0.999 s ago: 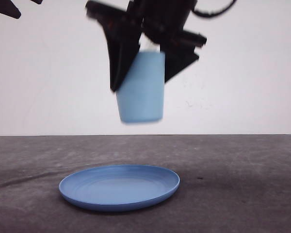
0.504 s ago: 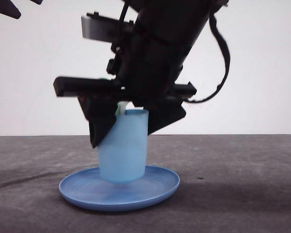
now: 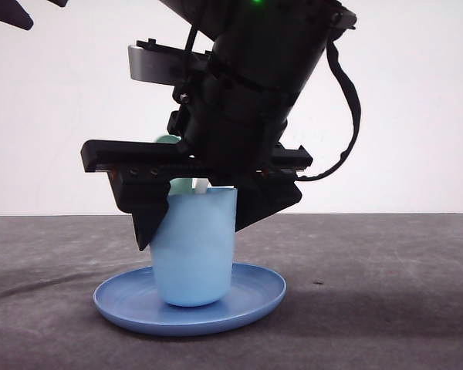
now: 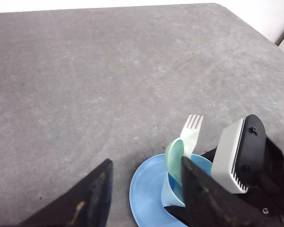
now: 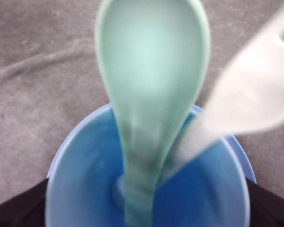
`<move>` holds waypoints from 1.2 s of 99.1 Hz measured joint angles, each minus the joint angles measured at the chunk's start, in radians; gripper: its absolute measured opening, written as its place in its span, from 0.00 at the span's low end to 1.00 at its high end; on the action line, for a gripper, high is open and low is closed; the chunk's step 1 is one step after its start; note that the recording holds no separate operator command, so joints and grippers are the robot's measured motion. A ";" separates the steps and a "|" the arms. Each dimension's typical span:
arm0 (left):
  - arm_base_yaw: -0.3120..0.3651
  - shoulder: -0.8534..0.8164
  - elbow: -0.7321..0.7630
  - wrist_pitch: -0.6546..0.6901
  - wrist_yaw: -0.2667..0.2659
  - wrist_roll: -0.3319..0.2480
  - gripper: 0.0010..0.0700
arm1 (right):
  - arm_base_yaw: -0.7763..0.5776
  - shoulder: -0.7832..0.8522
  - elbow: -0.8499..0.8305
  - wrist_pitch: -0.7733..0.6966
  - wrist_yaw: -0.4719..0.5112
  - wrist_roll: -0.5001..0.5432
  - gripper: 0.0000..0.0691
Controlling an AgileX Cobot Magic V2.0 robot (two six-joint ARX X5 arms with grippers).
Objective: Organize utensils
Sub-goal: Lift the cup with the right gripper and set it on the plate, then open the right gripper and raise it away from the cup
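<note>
A mint-green spoon (image 5: 151,94) and a white fork (image 5: 246,94) stand heads up inside the light-blue cup (image 3: 193,247). The cup stands upright on the blue plate (image 3: 255,297). My right gripper (image 3: 191,233) comes down from above, its dark fingers pressed against both sides of the cup. In the left wrist view the spoon (image 4: 174,158) and fork (image 4: 191,130) stick out of the cup (image 4: 170,195) on the plate (image 4: 144,187). My left gripper (image 4: 144,203) hangs open above the table, to one side of the plate, with nothing between its fingers.
The grey table (image 3: 386,293) stretches wide on all sides of the plate. A white wall stands behind it. The right arm's wrist, with a white block (image 4: 229,156) on it, crowds the space over the cup.
The right gripper has carried the cup down from mid-air onto the plate, where it now stands. The spoon and fork have stayed in the cup.
</note>
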 joint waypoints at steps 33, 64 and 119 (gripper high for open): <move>0.000 0.000 0.000 0.000 0.000 0.000 0.38 | 0.005 -0.030 0.000 -0.047 -0.083 0.037 0.92; 0.000 0.000 0.000 0.000 0.000 0.000 0.38 | 0.006 -0.050 0.000 -0.120 -0.168 0.066 0.98; 0.000 0.000 0.000 0.000 0.000 0.000 0.38 | 0.023 -0.314 0.000 -0.432 -0.206 0.079 0.99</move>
